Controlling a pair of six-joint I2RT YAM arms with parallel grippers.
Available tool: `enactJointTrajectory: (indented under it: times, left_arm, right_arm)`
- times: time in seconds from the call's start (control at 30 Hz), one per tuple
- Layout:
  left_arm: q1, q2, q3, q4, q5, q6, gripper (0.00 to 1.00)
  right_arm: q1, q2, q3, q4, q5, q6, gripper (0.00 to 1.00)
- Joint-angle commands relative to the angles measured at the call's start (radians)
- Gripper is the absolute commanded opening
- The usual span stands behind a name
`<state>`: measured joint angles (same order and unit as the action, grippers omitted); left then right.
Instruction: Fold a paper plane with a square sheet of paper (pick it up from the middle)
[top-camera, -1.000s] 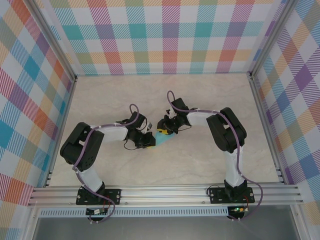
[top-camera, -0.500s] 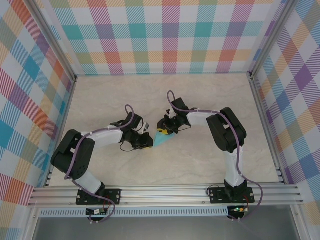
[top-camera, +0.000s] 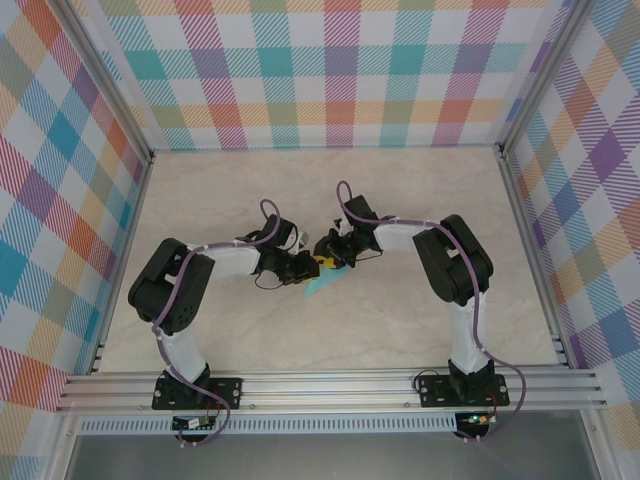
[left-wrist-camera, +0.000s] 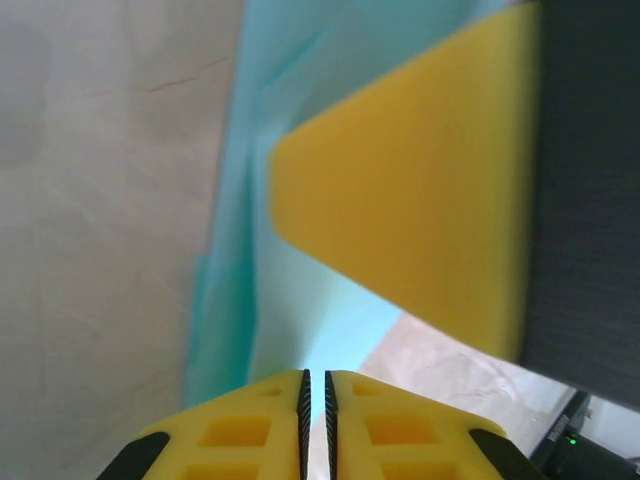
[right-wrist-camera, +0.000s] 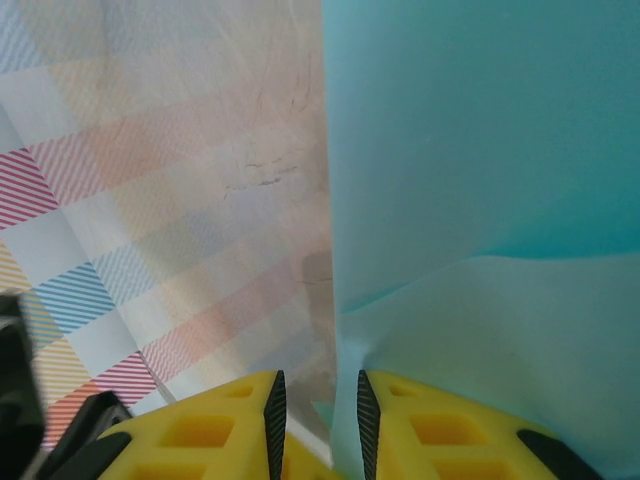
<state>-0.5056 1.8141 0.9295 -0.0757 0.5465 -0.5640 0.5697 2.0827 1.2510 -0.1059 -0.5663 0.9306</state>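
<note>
Two arms: both bent inward over the surface (top-camera: 420, 190), their wrists meeting near its middle.
Paper (top-camera: 322, 284): one turquoise piece, folded to a pointed outline that narrows toward the near left. It lies near the middle of the surface, and its far end reaches in under the two tools.
Left tool (top-camera: 303, 268): comes in from the left, at the paper's left side. The yellow fingers are closed to a thin slit, and the tips are set against the paper's broad face.
Right tool (top-camera: 330, 260): comes in from the far right, at the paper's far end, just beside the left tool. The jaws stand a little apart with a plain gap between them. The paper's edge runs into that gap next to one finger, and bare surface shows through the rest of the gap. The paper is not clamped.
Left wrist view: the paper (left-wrist-camera: 300, 300) rises as a broad band from the tips of the left tool (left-wrist-camera: 315, 400), with a soft crease along its left side. A blurred yellow finger (left-wrist-camera: 420, 200) of the right tool lies over the paper.
Right wrist view: the paper (right-wrist-camera: 480, 150) takes the right side, and a fold line crosses it above the right tool (right-wrist-camera: 316, 410). It is deeper blue above the fold and paler below.
Surface: pale, marbled beige.
Walls (top-camera: 340, 80): three, in pastel plaid.
Rail (top-camera: 330, 385): aluminium, along the near edge, carrying both arm bases.
</note>
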Motion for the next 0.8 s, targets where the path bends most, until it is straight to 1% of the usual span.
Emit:
enactJointTrajectory:
  times: [0.0, 0.13, 0.2, 0.3, 0.43, 0.47, 0.57, 0.77]
  left_arm:
    - [0.000, 0.022, 0.003, -0.009, -0.056, -0.002, 0.13]
    - [0.001, 0.029, -0.022, -0.071, -0.154, 0.009, 0.08]
    - [0.001, 0.027, -0.039, -0.077, -0.182, 0.010, 0.07]
    - [0.001, 0.024, -0.054, -0.080, -0.197, 0.010, 0.05]
    - [0.001, 0.028, -0.054, -0.082, -0.193, 0.018, 0.04]
    - [0.001, 0.032, -0.050, -0.081, -0.190, 0.018, 0.04]
    - [0.001, 0.040, -0.044, -0.076, -0.177, 0.017, 0.04]
    - [0.001, 0.046, -0.039, -0.081, -0.174, 0.018, 0.03]
  right_arm:
    - [0.007, 0.087, -0.039, -0.022, 0.062, 0.014, 0.28]
    - [0.001, 0.069, -0.020, -0.038, 0.059, 0.006, 0.28]
    - [-0.012, 0.041, -0.008, -0.050, 0.058, -0.017, 0.29]
    - [-0.047, -0.061, -0.015, -0.100, 0.124, -0.084, 0.30]
    - [-0.074, -0.148, -0.025, -0.105, 0.115, -0.149, 0.30]
    - [-0.074, -0.153, -0.030, -0.098, 0.113, -0.146, 0.29]
    - [-0.061, -0.139, -0.077, 0.019, 0.022, -0.106, 0.26]
    - [0.006, -0.083, -0.090, 0.077, 0.023, -0.059, 0.20]
